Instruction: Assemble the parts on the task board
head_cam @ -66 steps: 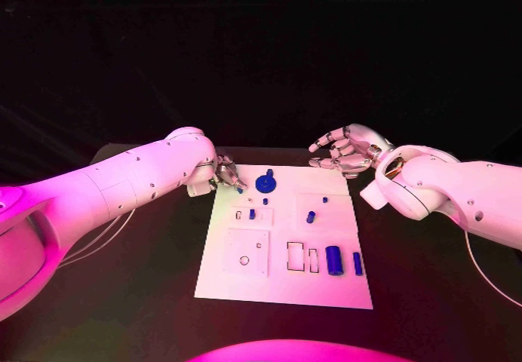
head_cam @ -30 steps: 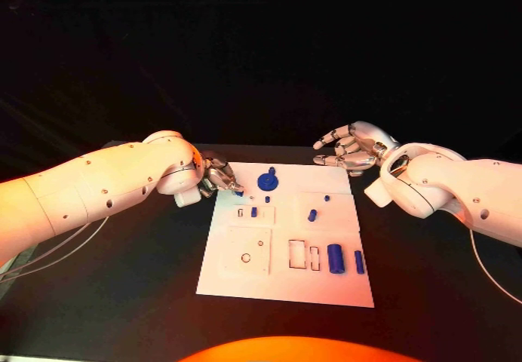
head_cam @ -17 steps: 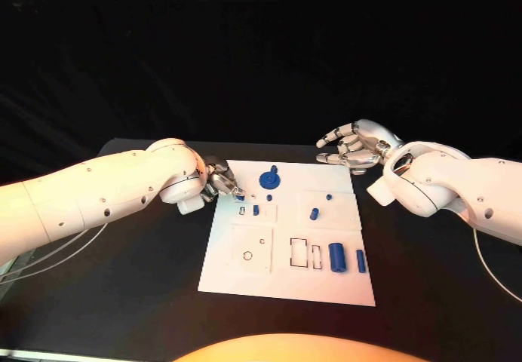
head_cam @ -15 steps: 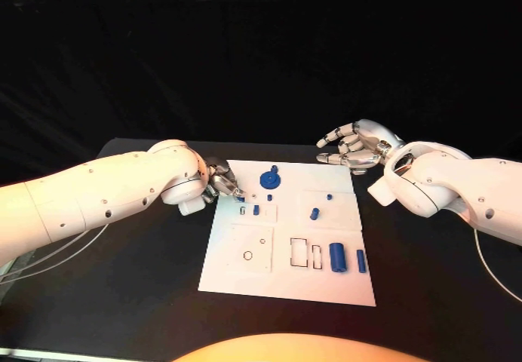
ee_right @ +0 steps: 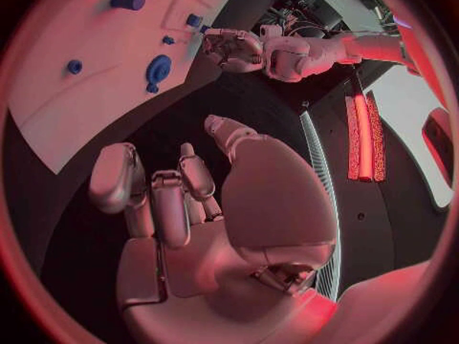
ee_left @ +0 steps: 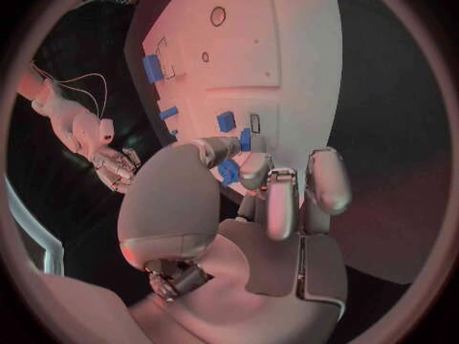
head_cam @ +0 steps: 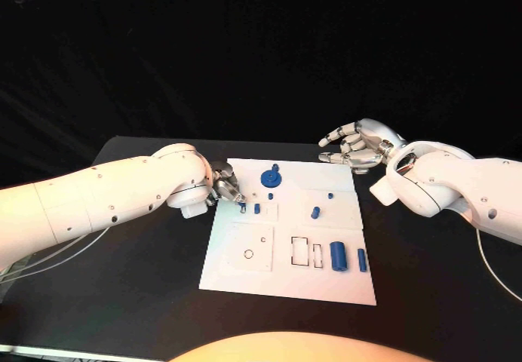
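The table (head_cam: 130,264) carries the board (head_cam: 283,283) dead centre, so both arms can reach it. The right hand (head_cam: 354,148) hangs off the far right corner, fingers loosely curled and apart with nothing in them, probably parked out of the way. The left hand (head_cam: 225,188) is low at the board's left edge, pinching a small blue part (ee_left: 228,171), likely lining it up with a slot there. The gear (head_cam: 270,179) sits near the far edge, and the other parts (head_cam: 337,257) are spread across the middle and near right.
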You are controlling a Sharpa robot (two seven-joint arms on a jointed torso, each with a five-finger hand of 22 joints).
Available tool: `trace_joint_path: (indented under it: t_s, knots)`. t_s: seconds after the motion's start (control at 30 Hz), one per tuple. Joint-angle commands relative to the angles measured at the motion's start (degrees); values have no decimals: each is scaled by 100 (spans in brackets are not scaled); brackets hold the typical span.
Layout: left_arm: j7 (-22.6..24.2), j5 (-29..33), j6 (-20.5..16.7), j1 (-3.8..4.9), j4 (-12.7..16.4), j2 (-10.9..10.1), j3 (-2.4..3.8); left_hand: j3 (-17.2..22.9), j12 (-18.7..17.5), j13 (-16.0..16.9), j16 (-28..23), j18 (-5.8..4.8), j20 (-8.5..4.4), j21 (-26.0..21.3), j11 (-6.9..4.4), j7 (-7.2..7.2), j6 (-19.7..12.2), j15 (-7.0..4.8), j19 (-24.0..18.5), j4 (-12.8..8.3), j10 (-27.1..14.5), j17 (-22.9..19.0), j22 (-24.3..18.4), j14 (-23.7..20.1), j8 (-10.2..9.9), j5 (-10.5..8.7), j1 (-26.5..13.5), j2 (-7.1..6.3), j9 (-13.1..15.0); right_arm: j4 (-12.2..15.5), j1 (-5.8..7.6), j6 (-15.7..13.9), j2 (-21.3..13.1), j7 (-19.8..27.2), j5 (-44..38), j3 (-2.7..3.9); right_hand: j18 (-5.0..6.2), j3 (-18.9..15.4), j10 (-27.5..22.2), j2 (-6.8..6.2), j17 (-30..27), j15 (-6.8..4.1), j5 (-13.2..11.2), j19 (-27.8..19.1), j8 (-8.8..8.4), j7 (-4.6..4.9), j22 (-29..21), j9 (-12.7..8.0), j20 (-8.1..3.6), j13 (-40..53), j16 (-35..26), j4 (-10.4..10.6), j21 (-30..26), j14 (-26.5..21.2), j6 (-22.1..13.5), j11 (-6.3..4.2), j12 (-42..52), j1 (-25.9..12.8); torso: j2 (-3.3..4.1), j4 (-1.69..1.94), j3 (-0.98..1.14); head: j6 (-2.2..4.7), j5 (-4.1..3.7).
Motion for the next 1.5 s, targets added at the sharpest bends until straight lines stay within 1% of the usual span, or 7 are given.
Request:
trace_joint_path:
  t_s: [0.03,0.27,0.43,0.63,0.8,0.97,1.5]
  knots:
    - [-70,-364,218,-12,24,31,-3,864,14,-5,18,-33,-4,40,13,-111,141,-32,54,-825,36,1197,6,510,53,32,-31,23,1210,3,-7,66,-1,35,-42,1,62,9,-17,3,473,-13,19,-34,41,-22,-5,8,-17,-7,-35,21,-22,336,-29,-1,-28,39,1,-3,-2,-9,-3]
    - [-85,-505,298,-20,17,59,-7,864,14,-5,18,-33,-4,40,13,-111,141,-32,54,-825,36,1197,6,510,53,32,-31,23,1210,0,-10,81,-1,49,-38,0,63,9,-22,2,469,-13,22,-37,41,-22,-10,9,-17,-13,-37,21,-29,335,-29,-1,-33,41,-1,-2,5,-20,-4]
    - [-87,-576,366,-26,16,87,-8,875,14,-7,17,-32,-5,38,13,-111,142,-33,53,-837,37,1195,3,509,54,33,-41,16,1211,-4,-15,72,4,55,-36,0,62,9,-22,3,467,-14,23,-34,42,-22,-6,9,-18,-13,-38,23,-25,335,-30,-1,-33,40,0,2,3,-30,-3]
    - [-86,-668,414,-43,8,108,-10,875,14,-7,17,-32,-5,38,13,-111,142,-33,53,-837,37,1195,3,509,54,33,-41,16,1211,-4,-19,63,2,59,-36,0,62,9,-22,3,467,-14,23,-34,42,-22,-6,9,-18,-13,-38,23,-25,335,-30,-1,-33,40,1,-9,4,-35,-9]
    - [-79,-747,434,-70,-7,131,-11,885,11,-13,18,-34,-5,43,12,-112,142,-33,57,-848,36,1196,12,509,55,33,-49,11,1212,-1,-22,53,-6,70,-35,0,66,12,-29,9,457,-14,28,-43,44,-21,-19,10,-18,-23,-43,26,-43,332,-30,-1,-39,40,-1,1,0,-47,-21]
    - [-69,-779,471,-87,-1,142,-11,885,11,-13,18,-34,-5,43,12,-112,142,-33,57,-848,36,1196,12,509,55,33,-49,11,1212,0,-23,47,-9,82,-34,0,68,12,-28,9,451,-14,28,-49,44,-21,-27,10,-18,-22,-45,26,-55,331,-30,-1,-38,40,2,-4,2,-52,-24]
    - [-47,-792,592,-96,26,132,-10,896,9,-17,15,-35,-5,44,12,-111,142,-33,59,-857,37,1190,15,508,56,31,-59,9,1213,2,-25,52,-11,80,-33,0,68,12,-28,9,451,-14,28,-49,44,-21,-27,10,-18,-22,-45,26,-55,331,-30,-1,-38,40,-4,2,-1,-56,-37]
